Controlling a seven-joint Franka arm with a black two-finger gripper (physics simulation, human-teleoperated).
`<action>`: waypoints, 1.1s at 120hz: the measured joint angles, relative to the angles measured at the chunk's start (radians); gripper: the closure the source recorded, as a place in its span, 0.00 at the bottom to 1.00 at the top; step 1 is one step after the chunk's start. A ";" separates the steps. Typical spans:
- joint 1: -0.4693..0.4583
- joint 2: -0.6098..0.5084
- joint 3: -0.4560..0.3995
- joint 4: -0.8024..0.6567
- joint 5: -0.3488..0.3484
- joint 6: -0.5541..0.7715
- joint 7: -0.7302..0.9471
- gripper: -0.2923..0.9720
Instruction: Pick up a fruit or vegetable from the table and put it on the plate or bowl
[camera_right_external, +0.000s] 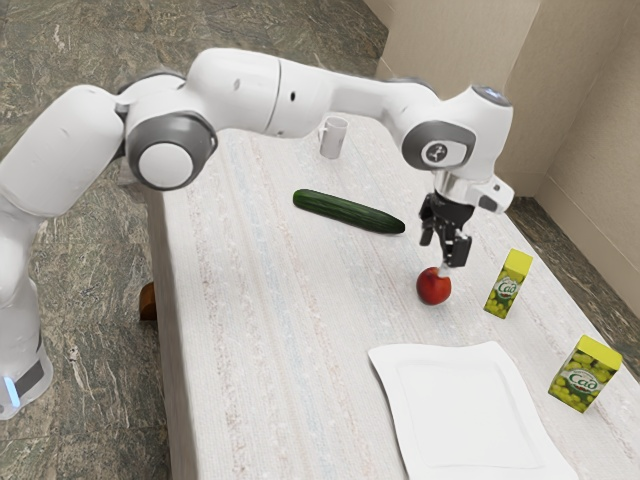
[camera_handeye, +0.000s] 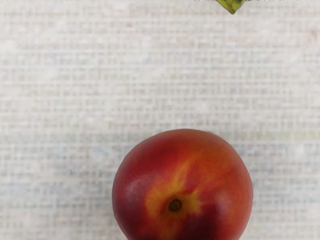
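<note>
The gripper (camera_right_external: 445, 255) hangs at center right of the exterior view, fingers spread, just above the peach (camera_right_external: 433, 287) and not touching it. The peach (camera_handeye: 182, 187) sits on the table (camera_right_external: 260, 330), above the white plate (camera_right_external: 460, 400) at lower right. A cucumber (camera_right_external: 349, 211) lies upper left of it, and a carton (camera_right_external: 508, 284) stands to its right.

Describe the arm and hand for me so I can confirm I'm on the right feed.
The arm has glossy white, rounded shells with grey rings at the joints, large round grey caps on two joints, and small blue lights near its base and on top of the wrist joint. The hand is black and boxy, with two short black fingers.
</note>
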 joint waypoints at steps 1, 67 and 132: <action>0.000 0.001 0.000 0.000 0.000 0.002 0.000 0.23; 0.003 0.067 -0.001 0.000 -0.015 0.048 0.000 0.23; -0.007 0.100 -0.003 0.008 -0.023 0.078 -0.001 0.45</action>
